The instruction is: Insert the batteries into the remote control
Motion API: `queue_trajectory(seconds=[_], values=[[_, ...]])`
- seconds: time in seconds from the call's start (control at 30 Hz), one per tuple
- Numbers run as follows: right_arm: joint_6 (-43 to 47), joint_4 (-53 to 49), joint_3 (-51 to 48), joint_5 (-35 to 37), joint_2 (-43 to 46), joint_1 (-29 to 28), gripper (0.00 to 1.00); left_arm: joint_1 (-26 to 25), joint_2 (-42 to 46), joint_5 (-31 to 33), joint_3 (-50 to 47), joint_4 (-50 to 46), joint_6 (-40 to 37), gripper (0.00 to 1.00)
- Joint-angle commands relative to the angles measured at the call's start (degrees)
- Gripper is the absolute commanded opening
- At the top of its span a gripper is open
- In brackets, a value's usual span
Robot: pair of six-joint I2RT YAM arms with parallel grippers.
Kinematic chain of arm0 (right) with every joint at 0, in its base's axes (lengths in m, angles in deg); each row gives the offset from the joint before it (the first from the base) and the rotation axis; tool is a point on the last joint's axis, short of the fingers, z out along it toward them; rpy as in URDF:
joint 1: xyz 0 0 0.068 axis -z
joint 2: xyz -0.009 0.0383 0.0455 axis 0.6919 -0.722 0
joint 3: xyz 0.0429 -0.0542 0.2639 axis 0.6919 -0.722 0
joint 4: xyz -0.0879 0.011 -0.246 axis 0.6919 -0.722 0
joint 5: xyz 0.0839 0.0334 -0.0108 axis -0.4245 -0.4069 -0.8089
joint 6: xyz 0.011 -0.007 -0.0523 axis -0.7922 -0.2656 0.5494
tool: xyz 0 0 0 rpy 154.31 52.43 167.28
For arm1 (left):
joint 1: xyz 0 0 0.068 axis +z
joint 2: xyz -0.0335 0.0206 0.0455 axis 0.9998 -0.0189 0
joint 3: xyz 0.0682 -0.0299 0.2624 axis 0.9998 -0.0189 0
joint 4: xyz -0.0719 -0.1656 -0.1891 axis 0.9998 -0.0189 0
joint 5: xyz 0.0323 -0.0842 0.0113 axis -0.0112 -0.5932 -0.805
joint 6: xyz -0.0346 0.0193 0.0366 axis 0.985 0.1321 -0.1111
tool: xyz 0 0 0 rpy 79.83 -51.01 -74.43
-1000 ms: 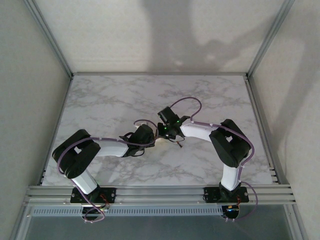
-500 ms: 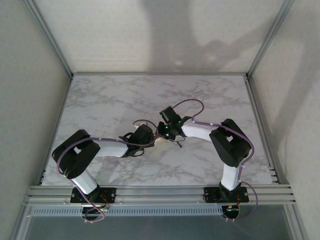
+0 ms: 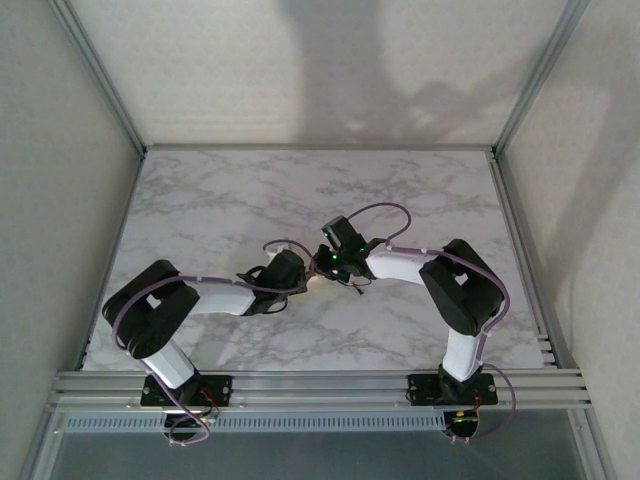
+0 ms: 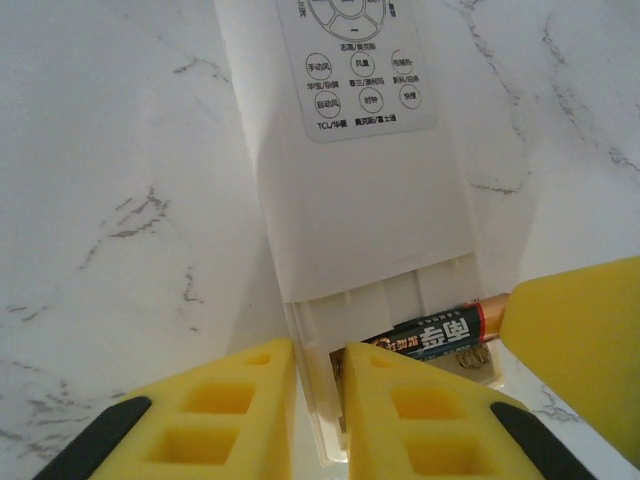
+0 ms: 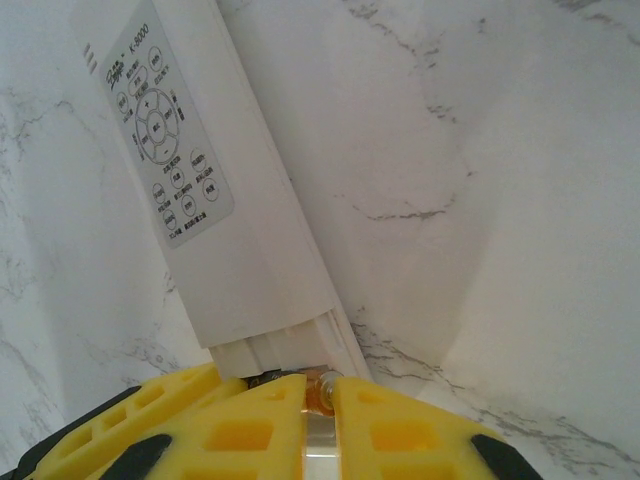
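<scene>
Lengthwise away, remote control [image 4: 365, 200], battery [image 4: 435, 335] crosswise in its near end, left jaws pinching remote, right jaws pinching battery

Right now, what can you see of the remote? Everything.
The remote is a slim white handset, plastic by its look, lying keypad-up on the marble table. A pale grey panel carries round buttons with printed labels. Its end by the grippers is open, the bay bared, with one battery lying in it. The left gripper pinches the bay's side wall; the right gripper holds the battery's end.
</scene>
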Motion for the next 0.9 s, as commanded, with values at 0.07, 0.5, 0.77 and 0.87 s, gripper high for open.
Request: queue_trajectory(seconds=[0.07, 0.5, 0.77, 0.87], values=[[1.61, 2.16, 1.02, -9.73, -7.06, -4.9, 0.15, -0.68, 0.07, -2.83, -1.83, 1.86, -1.26, 0.2], [6.52, -5.99, 4.32, -5.14, -5.98, -5.81, 0.2, -0.86, 0.28, -2.86, -1.16, 1.1, -1.84, 0.19], [15.06, -17.51, 8.71, 7.7, -1.73, -5.13, 0.23, -0.86, 0.55, -2.15, -1.42, 0.07, -1.93, 0.19], [16.56, -19.54, 10.06, 10.49, -0.97, -4.71, 0.24, -0.86, 0.75, -2.13, -1.45, -0.07, -2.04, 0.19]])
